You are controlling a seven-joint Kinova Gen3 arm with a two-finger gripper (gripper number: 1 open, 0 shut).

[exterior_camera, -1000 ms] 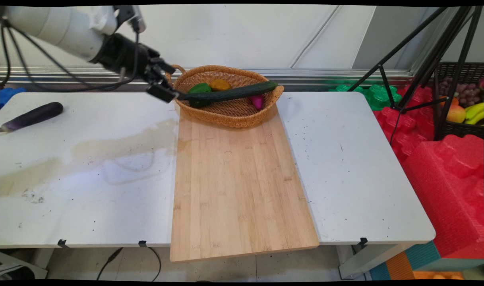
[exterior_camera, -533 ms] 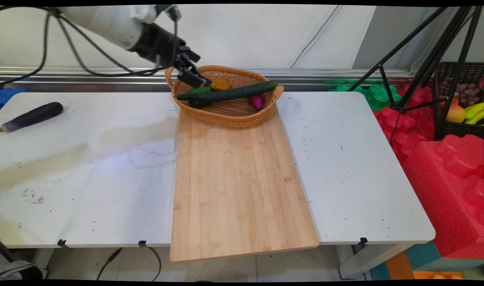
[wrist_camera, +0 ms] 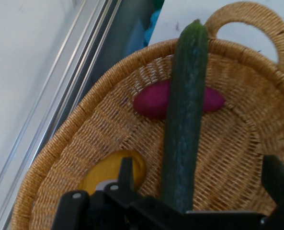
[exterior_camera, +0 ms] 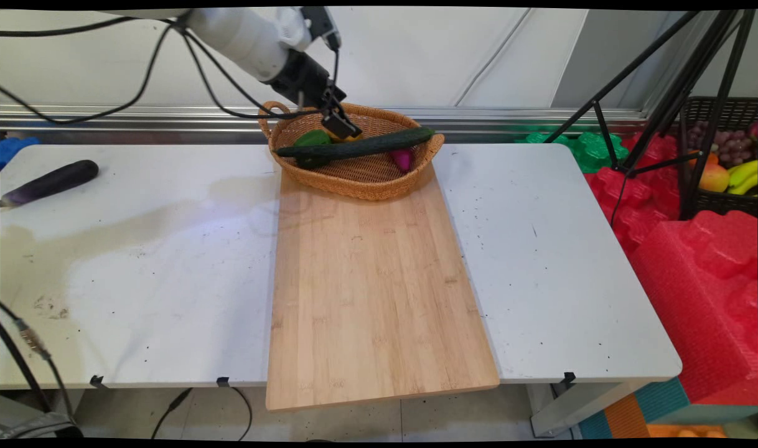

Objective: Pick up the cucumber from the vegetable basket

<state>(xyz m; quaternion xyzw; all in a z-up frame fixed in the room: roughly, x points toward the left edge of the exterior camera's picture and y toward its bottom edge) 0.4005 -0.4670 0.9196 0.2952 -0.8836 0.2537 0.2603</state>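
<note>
Pincer (wrist_camera: 199, 191) spread wide, empty, hovering over the oval woven wicker basket (exterior_camera: 360, 180) at the counter's (exterior_camera: 553, 267) far edge. Long dark green cucumber (wrist_camera: 185, 120) lies between the fingers (wrist_camera: 126, 175), its long axis running straight away from the pincer. Yellow fruit (wrist_camera: 110, 175) beside one finger; magenta piece (wrist_camera: 151, 103) beyond, under the cucumber.
</note>
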